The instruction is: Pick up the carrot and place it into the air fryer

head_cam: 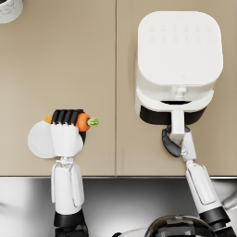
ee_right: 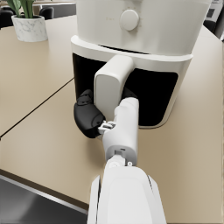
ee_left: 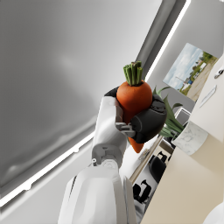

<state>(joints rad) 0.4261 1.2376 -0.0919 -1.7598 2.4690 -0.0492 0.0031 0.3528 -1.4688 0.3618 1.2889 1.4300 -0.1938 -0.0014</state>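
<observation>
My left hand [head_cam: 68, 125] grips an orange carrot [head_cam: 84, 122] with a green stub, held above a white plate [head_cam: 39, 140] at the table's front left. In the left wrist view the carrot [ee_left: 134, 98] sits upright in the dark fingers [ee_left: 148, 122]. The white air fryer [head_cam: 178, 55] stands at the back right, its drawer pulled out a little with a dark gap showing. My right hand [head_cam: 173, 141] wraps around the drawer's white handle [head_cam: 177, 125]; the right wrist view shows the same hand [ee_right: 89, 118] on the handle [ee_right: 109, 87].
A marble plant pot [ee_right: 29, 27] stands at the table's far left corner, also seen as a pot rim [head_cam: 9, 9]. The table's front edge [head_cam: 115, 176] runs just before my arms, with a grey floor strip below it.
</observation>
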